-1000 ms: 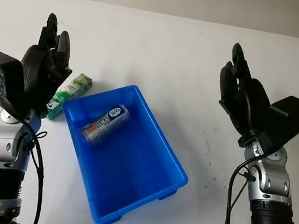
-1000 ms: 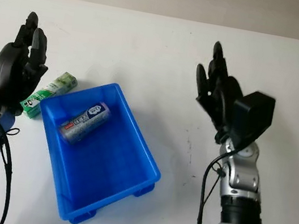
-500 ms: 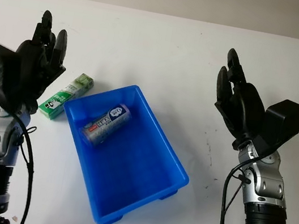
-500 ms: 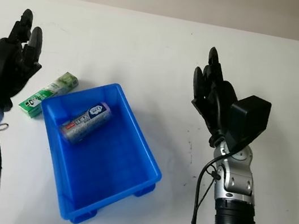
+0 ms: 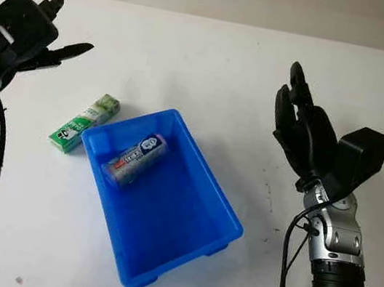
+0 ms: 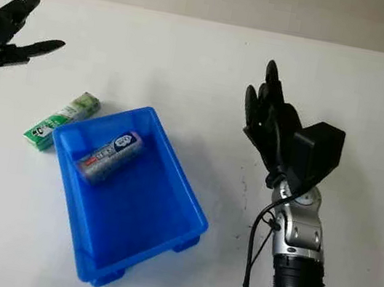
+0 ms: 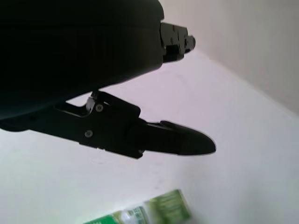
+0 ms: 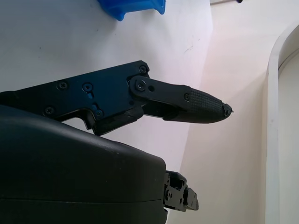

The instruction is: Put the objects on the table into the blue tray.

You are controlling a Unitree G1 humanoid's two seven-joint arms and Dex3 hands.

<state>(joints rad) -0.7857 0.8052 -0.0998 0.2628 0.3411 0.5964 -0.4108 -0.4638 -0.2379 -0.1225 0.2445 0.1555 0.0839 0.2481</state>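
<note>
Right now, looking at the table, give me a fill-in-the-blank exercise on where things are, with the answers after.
1. The blue-labelled tube lies inside the blue ____.
2. The green packet lies on the white table, outside the tray, on the side of the robot's ____ hand.
3. The left hand is raised beyond the green packet and holds ____.
4. The right hand, off to the tray's other side, is ____.

Missing words: tray; left; nothing; open
</note>
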